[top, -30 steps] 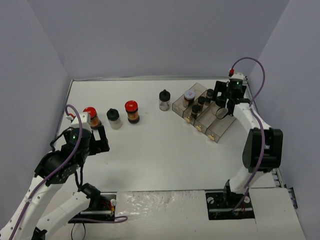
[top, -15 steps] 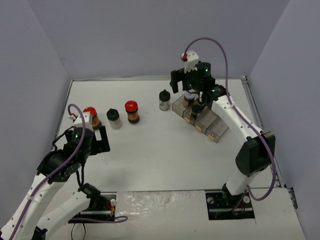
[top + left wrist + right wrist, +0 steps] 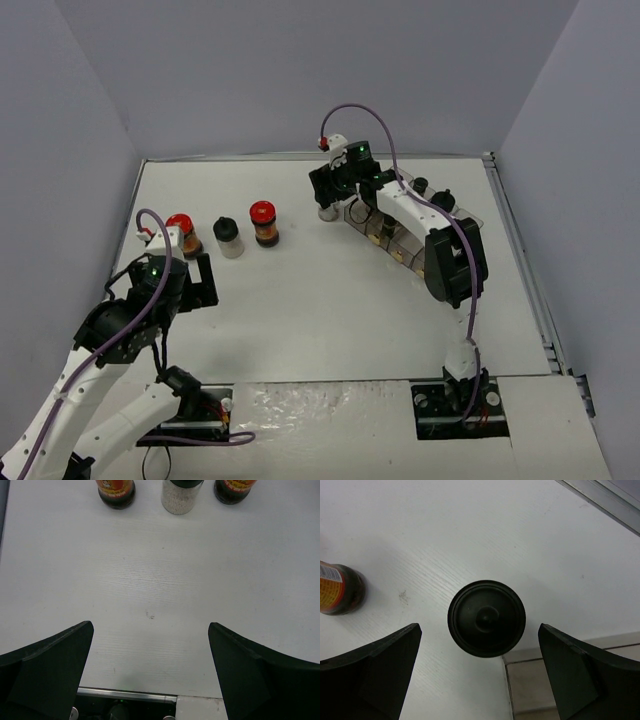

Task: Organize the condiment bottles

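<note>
Near the left edge of the table (image 3: 330, 330), the left gripper (image 3: 150, 626) hangs over bare tabletop, fingers wide apart and nothing between them. Just beyond it three jars stand upright in a row, apart from one another. A red-capped jar (image 3: 181, 233) is closest to the left edge, a pale jar (image 3: 229, 238) with a black cap is in the middle (white grains inside, by the wrist view), and a second red-capped jar (image 3: 264, 223) is to its right.

Farther back, about midway along the far edge, the right gripper (image 3: 480, 627) is over a black-capped jar (image 3: 486, 618), fingers spread either side of the cap and not touching it. That jar stands on the table just beside a corner of the tray (image 3: 532, 682). In the tray two more black caps (image 3: 420, 184) show; the arm hides the rest.
</note>
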